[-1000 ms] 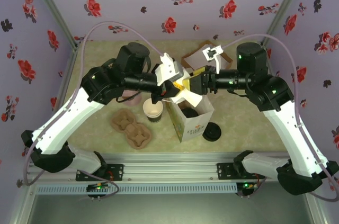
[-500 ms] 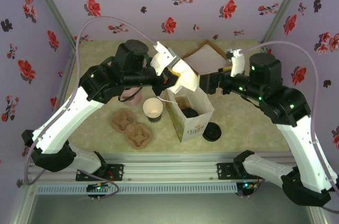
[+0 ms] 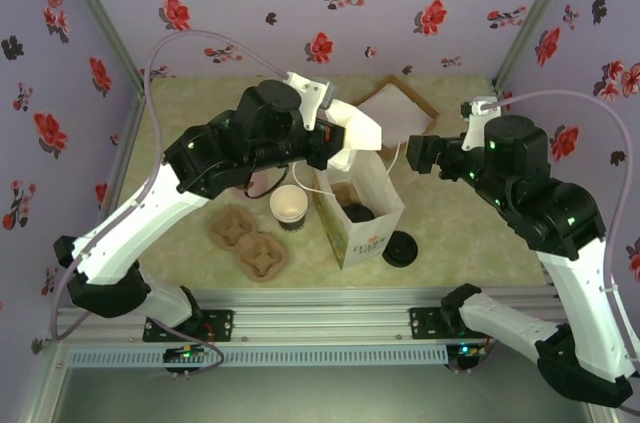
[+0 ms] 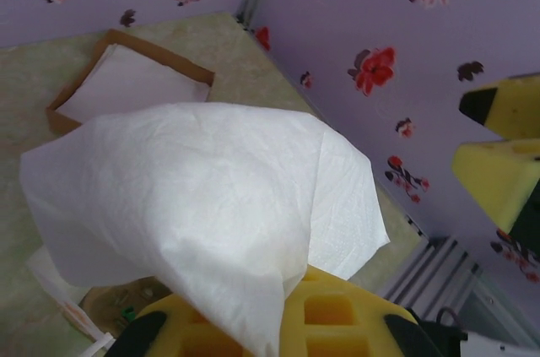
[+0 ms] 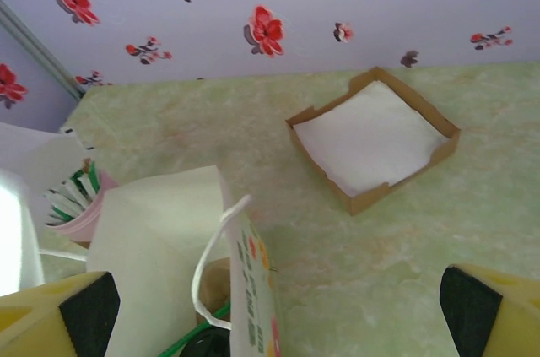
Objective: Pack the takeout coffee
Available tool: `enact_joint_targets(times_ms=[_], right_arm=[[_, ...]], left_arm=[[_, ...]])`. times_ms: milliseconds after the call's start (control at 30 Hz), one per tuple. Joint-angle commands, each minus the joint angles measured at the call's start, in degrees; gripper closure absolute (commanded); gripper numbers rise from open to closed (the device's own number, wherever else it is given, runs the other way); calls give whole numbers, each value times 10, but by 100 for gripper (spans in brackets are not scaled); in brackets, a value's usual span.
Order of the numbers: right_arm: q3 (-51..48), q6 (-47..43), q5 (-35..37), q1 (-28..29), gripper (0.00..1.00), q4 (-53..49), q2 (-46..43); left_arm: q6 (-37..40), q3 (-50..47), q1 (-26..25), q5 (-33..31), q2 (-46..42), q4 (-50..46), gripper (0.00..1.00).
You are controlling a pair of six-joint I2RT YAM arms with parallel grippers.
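Two brown pulp cup carriers [image 3: 248,241] lie touching each other near the front edge of the bench [image 3: 470,233], left of centre. Just right of them stands the small paper takeout cup [image 3: 289,206], upright and uncovered, its white inside showing, just beside the left wall of the white paper carrier bag [image 3: 372,233]. The left gripper [image 3: 335,148], raised near the bag's open mouth, is clamped on a white paper napkin [image 4: 202,197] that drapes over its yellow fingers [image 4: 337,315]. The round black plastic lid [image 3: 400,248] lies flat on the bench just beside the bag's right foot, apart from the cup. A brown cardboard tray of napkins [image 5: 375,142] sits towards the back edge. The right gripper [image 3: 418,155] hovers right of the bag, jaws spread wide, holding nothing.
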Motion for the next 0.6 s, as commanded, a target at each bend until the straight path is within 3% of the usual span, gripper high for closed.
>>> enact_joint_targets(times_ms=[0,233,567], right_arm=[[-9,9,27,0,1,-5,-4],[-19,8,31,-1,1,-6,-4],[-33,5,34,-5,1,-9,-5]], left_arm=[[-74,20,-11,-106,10,-10,100],[-147,71,-24,-165,73,-66,100],[-225,107,-52,-162,128,-95,100]])
